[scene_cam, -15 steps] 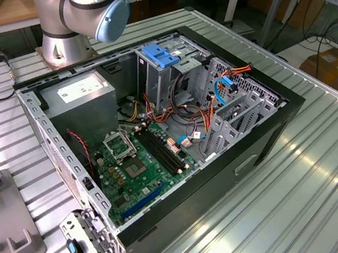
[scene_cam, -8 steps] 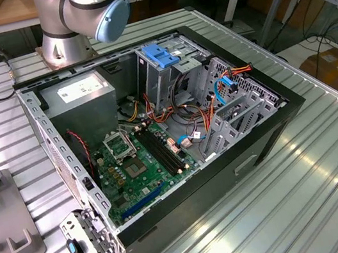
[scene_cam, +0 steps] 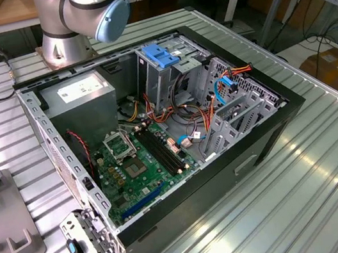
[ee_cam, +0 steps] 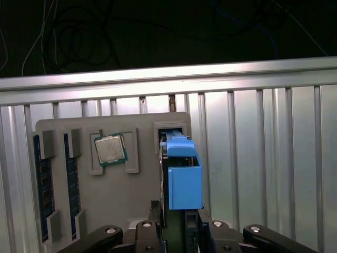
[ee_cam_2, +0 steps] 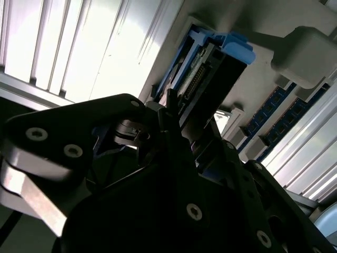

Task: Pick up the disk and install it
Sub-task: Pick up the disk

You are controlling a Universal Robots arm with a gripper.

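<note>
The disk stands on edge in a slot of a grey holder tray, its blue side rail facing the first wrist view. In the second wrist view the disk shows its dark connector end and blue rail. My gripper straddles the disk's near end, one black finger against each side, shut on it. In the second wrist view the gripper reaches up to the same end. In the exterior view, the open computer case lies on the table with its metal drive cage under a blue latch.
The tray also carries a processor chip and two blue memory sticks. A ribbed metal table carries the case. Inside the case are a grey power supply, a green motherboard and loose cables. The arm's base stands behind the case.
</note>
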